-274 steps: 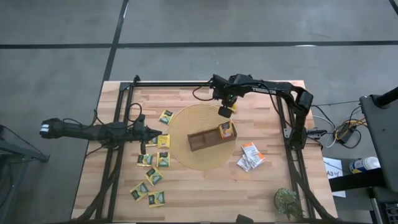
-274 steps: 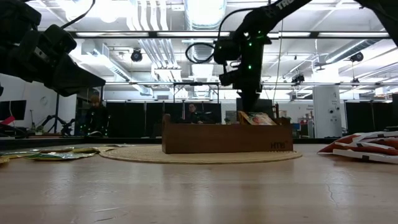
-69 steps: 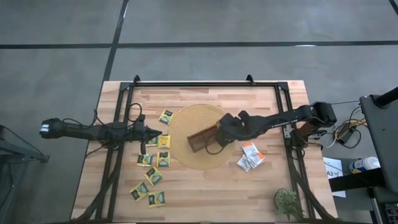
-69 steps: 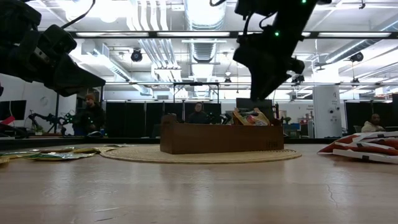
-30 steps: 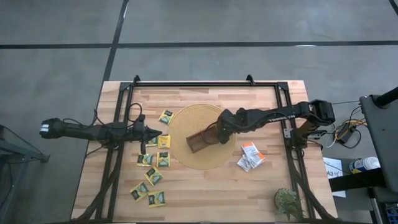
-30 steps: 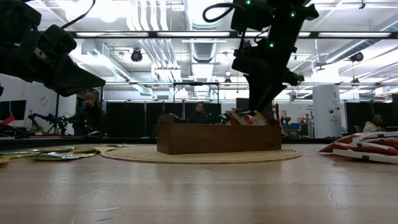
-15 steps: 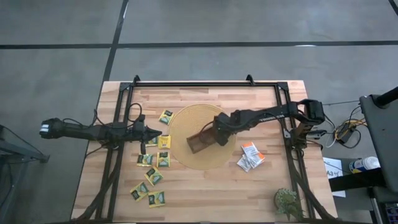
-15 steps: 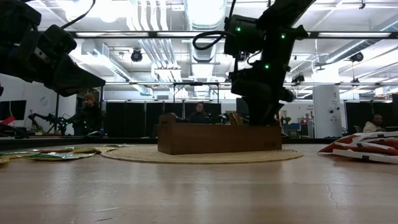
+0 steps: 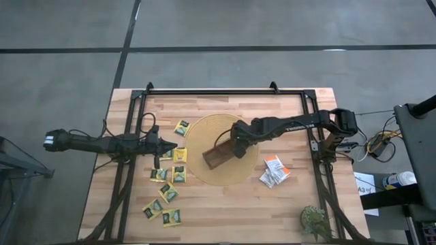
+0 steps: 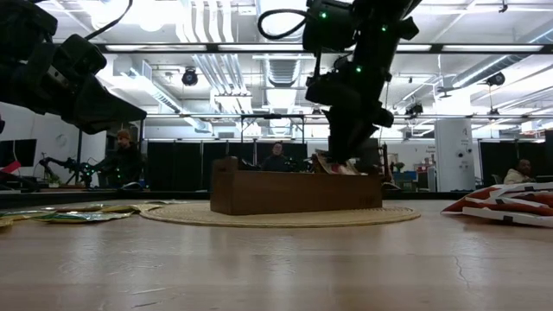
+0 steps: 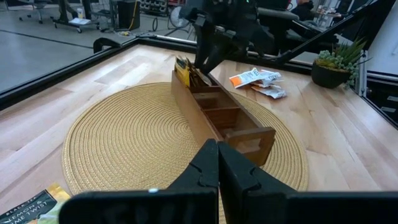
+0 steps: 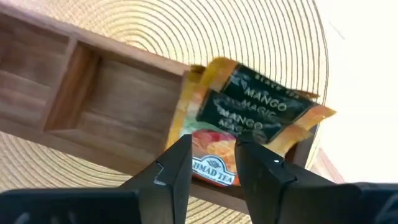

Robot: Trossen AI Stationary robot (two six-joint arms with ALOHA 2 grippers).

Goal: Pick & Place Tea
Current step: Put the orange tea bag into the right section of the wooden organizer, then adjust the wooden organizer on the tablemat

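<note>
Right wrist view looks straight down past my right gripper [image 12: 213,150] into the wooden tray [image 12: 118,93], and the orange tea packets [image 12: 255,106] lie directly below and just ahead of my fingertips, in the tray's end compartment. My fingers [image 12: 177,168] stand partly apart, with the lower edge of one packet showing in the gap; I judge that I am not clamped on it, though the contact itself is hard to make out. The packets lean tilted and overlapping, spilling over the tray's end wall, and the tray's long axis runs roughly along the direction my fingers open in rather than across it. I count at least two orange packets there, perhaps a third underneath. The tray's other two compartments are bare. From above, eight yellow-green packets [image 9: 168,192] lie scattered well apart from the tray, on the side of my left gripper [image 9: 174,145], which hangs shut and empty-looking just beside the round woven mat [image 9: 204,129] under the tray. A small heap of white-and-orange packets [image 9: 276,170], about three, sits near the tray on the opposite side. My right gripper is by far the nearer to the orange packets.
</note>
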